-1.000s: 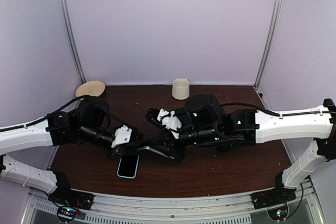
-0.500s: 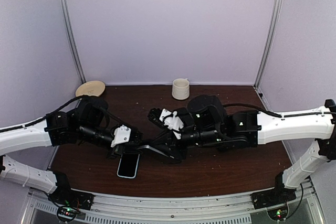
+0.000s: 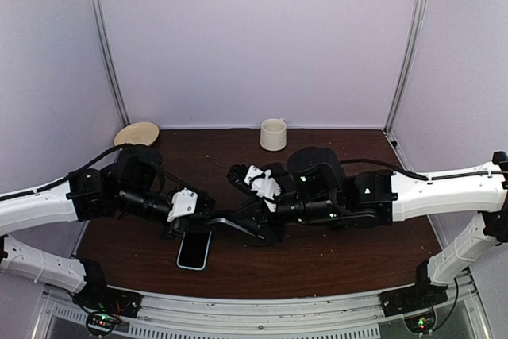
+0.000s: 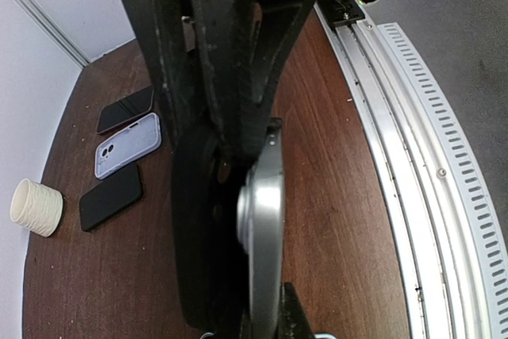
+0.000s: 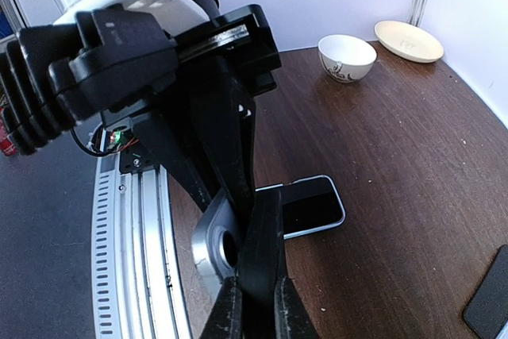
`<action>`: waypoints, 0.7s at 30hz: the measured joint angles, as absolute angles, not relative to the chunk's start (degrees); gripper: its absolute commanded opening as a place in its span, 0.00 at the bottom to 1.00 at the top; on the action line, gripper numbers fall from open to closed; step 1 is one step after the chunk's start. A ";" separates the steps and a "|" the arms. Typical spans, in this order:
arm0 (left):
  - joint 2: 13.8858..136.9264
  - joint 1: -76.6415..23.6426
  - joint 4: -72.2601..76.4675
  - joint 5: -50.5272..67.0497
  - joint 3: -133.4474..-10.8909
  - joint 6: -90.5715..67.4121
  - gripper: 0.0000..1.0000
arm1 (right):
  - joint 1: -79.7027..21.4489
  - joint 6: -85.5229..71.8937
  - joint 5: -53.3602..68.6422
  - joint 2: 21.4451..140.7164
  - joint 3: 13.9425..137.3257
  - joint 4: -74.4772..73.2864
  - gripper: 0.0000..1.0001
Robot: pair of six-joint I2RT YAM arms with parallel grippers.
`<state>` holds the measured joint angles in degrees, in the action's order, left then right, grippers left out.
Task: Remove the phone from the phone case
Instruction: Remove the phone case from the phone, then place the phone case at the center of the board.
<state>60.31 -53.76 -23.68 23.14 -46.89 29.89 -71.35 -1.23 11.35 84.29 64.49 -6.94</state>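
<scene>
A grey phone with a round camera bump and a black phone (image 5: 266, 228) case are held together above the table between both arms. My right gripper (image 5: 260, 291) is shut on the black case's edge. My left gripper (image 4: 262, 307) is shut on the grey phone (image 4: 266, 228), which shows edge-on. In the top view the two grippers meet over the table's middle, left gripper (image 3: 206, 218) against right gripper (image 3: 232, 225). The case sits beside the phone; how far they are apart is hidden.
Another phone (image 3: 194, 250) with a pale rim lies flat below the grippers. A cup (image 3: 273, 134) and a plate (image 3: 136, 133) stand at the back; a bowl (image 5: 347, 57) is near the plate. A lilac case (image 4: 127, 144) and two dark phones (image 4: 111, 196) lie near the cup.
The right arm has slid slightly to the right with its grip unchanged. The left arm has hardly moved.
</scene>
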 measured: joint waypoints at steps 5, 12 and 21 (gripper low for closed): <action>60.05 -53.63 -23.73 23.11 -46.89 29.89 0.00 | -71.42 -1.67 10.46 83.46 63.51 -6.87 0.00; 58.28 -52.42 -25.47 22.26 -46.89 29.80 0.00 | -71.31 -1.93 7.16 82.59 61.69 -14.79 0.00; 57.65 -52.42 -25.58 21.43 -46.89 29.65 0.00 | -71.20 -4.78 3.44 81.89 61.45 -22.20 0.00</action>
<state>57.65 -52.42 -25.58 21.43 -46.89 29.65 -71.20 -4.78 3.44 81.89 61.45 -22.20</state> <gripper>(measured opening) 0.065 0.089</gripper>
